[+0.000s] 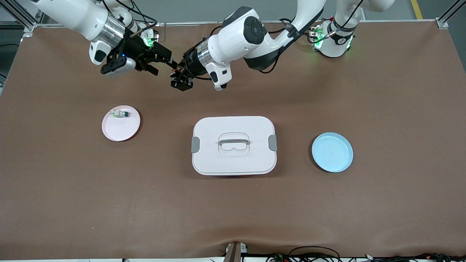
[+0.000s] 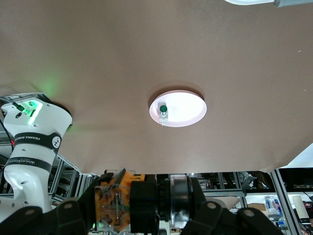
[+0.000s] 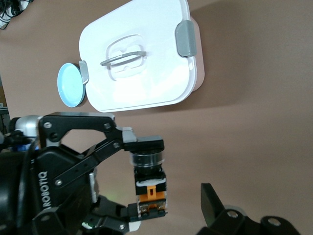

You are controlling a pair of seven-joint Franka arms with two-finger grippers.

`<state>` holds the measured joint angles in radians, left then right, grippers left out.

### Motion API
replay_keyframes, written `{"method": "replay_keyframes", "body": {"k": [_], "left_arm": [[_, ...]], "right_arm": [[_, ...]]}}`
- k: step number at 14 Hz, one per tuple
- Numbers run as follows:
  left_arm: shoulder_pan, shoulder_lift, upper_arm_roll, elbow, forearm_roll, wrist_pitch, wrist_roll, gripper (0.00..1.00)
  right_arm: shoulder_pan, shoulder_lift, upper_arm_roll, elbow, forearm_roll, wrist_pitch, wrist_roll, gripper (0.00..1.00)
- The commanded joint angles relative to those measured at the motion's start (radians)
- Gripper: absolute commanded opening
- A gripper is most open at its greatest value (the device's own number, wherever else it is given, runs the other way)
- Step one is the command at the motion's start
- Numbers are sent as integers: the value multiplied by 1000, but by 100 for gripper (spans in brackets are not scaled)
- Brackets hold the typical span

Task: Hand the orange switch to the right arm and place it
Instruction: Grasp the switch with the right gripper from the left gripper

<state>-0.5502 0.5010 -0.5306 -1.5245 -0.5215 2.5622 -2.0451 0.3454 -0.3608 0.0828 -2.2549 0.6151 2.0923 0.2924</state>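
The left gripper (image 1: 177,74) pinches the orange switch (image 3: 149,188) in the air near the table's (image 1: 382,203) robot edge. The right gripper (image 1: 174,64) jaws are spread beside it.

orange switch (image 3: 149,188): clamped in my left gripper (image 3: 142,183); its cap faces away in the right wrist view; in the front view it is too small to make out.
my right gripper (image 1: 174,67): in its own wrist view only one fingertip (image 3: 211,199) shows, the rest cut off.
green-capped part (image 1: 120,114) on pink plate (image 1: 122,131): too small to detail.
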Motion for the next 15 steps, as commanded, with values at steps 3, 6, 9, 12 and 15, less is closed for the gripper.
{"method": "replay_keyframes", "body": {"k": [3, 6, 9, 12, 15], "left_arm": [[-13, 7, 9, 21, 23, 9, -20, 7], [-13, 7, 9, 20, 23, 7, -18, 7], [-11, 7, 9, 20, 23, 7, -18, 7], [-13, 7, 9, 20, 23, 9, -18, 7], [-11, 5, 9, 20, 23, 7, -18, 7]], "right_arm": [[29, -33, -3, -69, 22, 66, 14, 100], [40, -33, -3, -95, 22, 89, 14, 100], [43, -32, -3, -107, 23, 100, 14, 100], [72, -32, -3, -120, 35, 140, 21, 100], [102, -29, -3, -130, 58, 186, 21, 100]]}}
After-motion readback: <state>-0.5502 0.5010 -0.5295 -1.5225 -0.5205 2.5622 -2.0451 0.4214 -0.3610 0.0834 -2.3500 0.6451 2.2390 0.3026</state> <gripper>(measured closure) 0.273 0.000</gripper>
